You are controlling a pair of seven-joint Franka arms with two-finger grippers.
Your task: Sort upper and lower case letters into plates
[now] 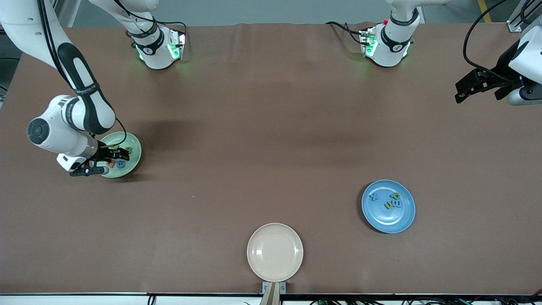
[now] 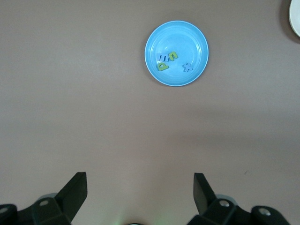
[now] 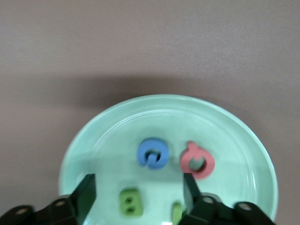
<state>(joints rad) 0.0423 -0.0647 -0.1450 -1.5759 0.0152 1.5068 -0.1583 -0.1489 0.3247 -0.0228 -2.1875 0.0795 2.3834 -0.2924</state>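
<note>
**Op:** Over the green plate [image 3: 168,117], at the right arm's end of the table [image 1: 262,140], my right pincer [image 3: 138,192] hangs low with jaws spread and nothing between them. Under it lie a blue letter [image 3: 151,153], a pink letter [image 3: 198,160] and a green letter [image 3: 130,202]; a second green piece by one finger is mostly hidden.

**Obs:** And the left?

**Op:** Left pincer [image 2: 139,190] waits high over bare table at its own end, spread wide, empty. The blue plate [image 2: 176,53] lies nearer the front camera, holding a blue cross [image 2: 187,67] and three more letters. The cream plate [image 1: 275,252], nearest the camera, is empty.

**Obs:** Risks?

**Op:** I judge the lift-off is the danger: a finger could clip a letter or the rim, flicking pieces out or shifting the plate.
</note>
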